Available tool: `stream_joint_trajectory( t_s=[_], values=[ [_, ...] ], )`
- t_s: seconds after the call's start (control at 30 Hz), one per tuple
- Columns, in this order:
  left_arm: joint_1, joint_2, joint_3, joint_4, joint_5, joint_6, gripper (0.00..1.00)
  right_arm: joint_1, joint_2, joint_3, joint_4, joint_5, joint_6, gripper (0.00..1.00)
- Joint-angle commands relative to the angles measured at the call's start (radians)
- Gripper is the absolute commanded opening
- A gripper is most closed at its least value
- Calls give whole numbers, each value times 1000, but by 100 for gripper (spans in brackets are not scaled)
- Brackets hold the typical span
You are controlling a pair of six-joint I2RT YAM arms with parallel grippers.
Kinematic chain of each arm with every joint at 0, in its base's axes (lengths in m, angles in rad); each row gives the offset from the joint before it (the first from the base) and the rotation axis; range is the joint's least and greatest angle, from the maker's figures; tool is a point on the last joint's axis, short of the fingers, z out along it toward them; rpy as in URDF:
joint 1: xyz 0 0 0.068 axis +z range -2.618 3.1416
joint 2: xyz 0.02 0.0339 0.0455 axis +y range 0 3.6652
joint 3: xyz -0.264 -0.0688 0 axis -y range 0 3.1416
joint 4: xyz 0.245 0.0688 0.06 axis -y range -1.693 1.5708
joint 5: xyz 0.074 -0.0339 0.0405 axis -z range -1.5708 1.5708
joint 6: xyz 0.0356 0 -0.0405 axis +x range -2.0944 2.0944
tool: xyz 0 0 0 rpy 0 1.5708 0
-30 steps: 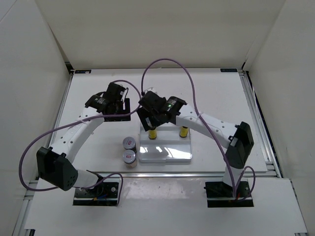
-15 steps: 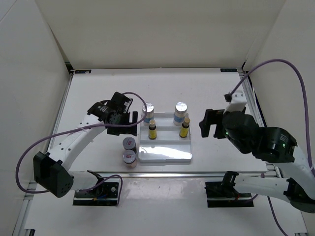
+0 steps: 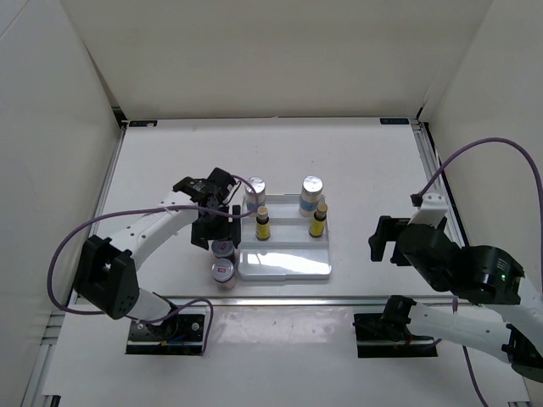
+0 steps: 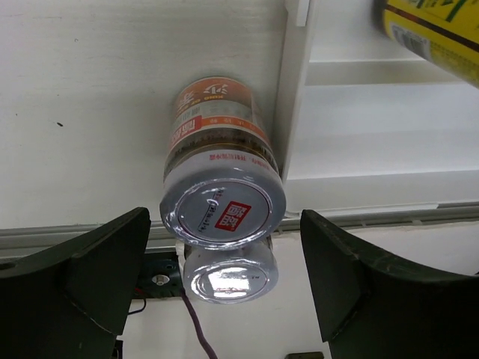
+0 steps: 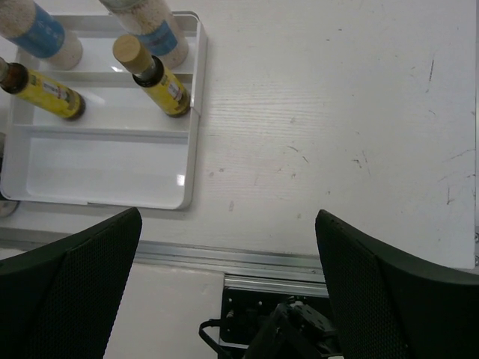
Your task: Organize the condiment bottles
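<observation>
Two white bottles with blue labels (image 3: 254, 193) (image 3: 311, 193) stand on the back step of the white tray (image 3: 284, 270). Two slim yellow bottles (image 3: 262, 224) (image 3: 318, 220) stand on its middle step. Two squat silver-lidded jars (image 3: 222, 248) (image 3: 223, 271) stand on the table just left of the tray. My left gripper (image 3: 208, 231) hovers open over them; in the left wrist view its fingers (image 4: 82, 277) flank the nearer jar lid (image 4: 223, 209) and the second lid (image 4: 230, 273) without touching. My right gripper (image 3: 386, 240) is open and empty, well right of the tray.
The right wrist view shows the tray rim (image 5: 191, 149) with the yellow bottles (image 5: 161, 78) at upper left, bare table to the right, and the metal rail (image 5: 224, 258) at the near table edge. White walls enclose the table.
The right arm has pulled away from the tray to the near right. The left gripper has come toward the near side, over the two jars.
</observation>
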Motion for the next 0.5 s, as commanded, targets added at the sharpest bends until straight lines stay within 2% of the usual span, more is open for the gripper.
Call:
stream_joint_trajectory(
  t_s=[0.0,0.23,0.47],
  values=[
    [-7,1,-8,8,-14,-23,91,2,6,-26,-33,36,46,100],
    [-16,10,-29,17,-14,-43,81,2,-24,-36,-24,45,46,100],
    [-16,29,-29,35,-43,-43,66,2,-34,-36,-24,45,46,100]
  ],
)
